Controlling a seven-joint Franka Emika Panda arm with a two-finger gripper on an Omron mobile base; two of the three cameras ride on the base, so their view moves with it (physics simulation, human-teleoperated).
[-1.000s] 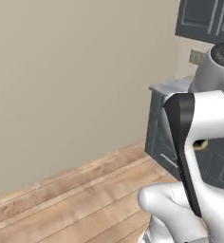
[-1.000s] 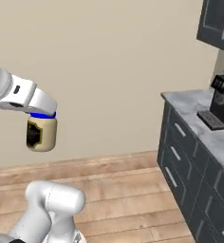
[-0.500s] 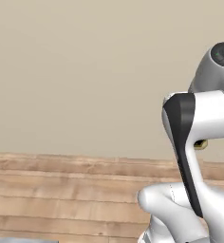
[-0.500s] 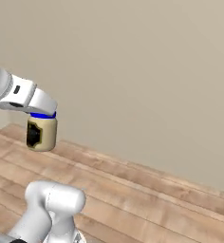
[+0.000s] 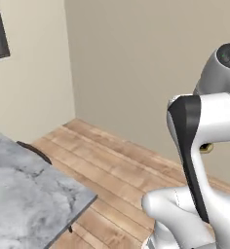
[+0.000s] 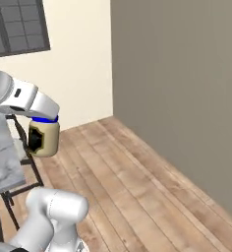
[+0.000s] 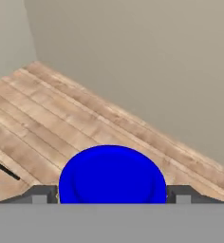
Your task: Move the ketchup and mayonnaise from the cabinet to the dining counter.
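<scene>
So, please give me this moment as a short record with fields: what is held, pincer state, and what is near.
held item: mayonnaise, blue lid up, hanging in the air
pincer: pincer shut on the jar at its lid
nearby surface: dining counter, marble, at left
floor: wooden planks
background: beige walls, dark window
</scene>
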